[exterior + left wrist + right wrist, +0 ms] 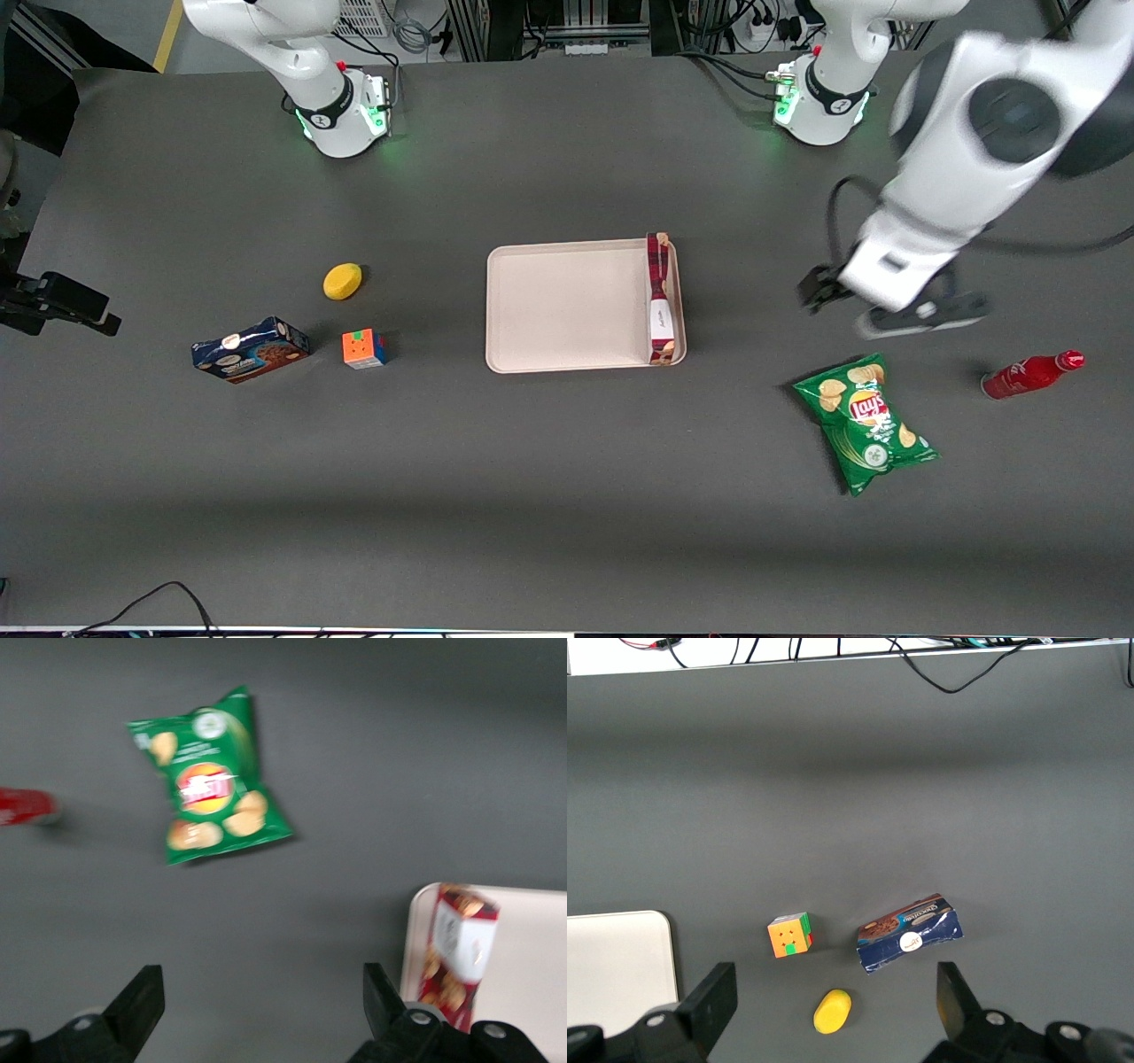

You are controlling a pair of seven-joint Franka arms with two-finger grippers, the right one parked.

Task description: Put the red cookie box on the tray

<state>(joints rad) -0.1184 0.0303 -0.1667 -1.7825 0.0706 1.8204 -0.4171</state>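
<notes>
1. Lying on the tray (567,306) right now is the red cookie box (660,298), stretched along the tray's edge at the working arm's end, just inside the raised rim.
2. One end of the box reaches the tray edge farthest from the front camera; the end with the cookie pictures sits by the nearest edge.
3. Over on the working arm's side, the gripper (881,306) hangs above bare table, well apart from the tray.
4. Its fingers (142,997) are spread wide with nothing between them, as the wrist view shows plainly.
5. Below that gripper, nearer the front camera, a green chip bag (866,423) lies flat on the dark table (567,496).
6. A red bottle (1030,374) lies on its side toward the working arm's end, beside the chip bag but not touching it.
7. From the wrist camera, the box's near end (459,955) shows standing on the tray's pale surface (532,966), close to its rounded corner.
8. Toward the parked arm's end sit three more things: a yellow lemon (342,281), a colourful puzzle cube (364,348) and a blue cookie box (251,349).
9. The cube sits just beside the blue box, and the lemon lies farther from the front camera than both.
</notes>
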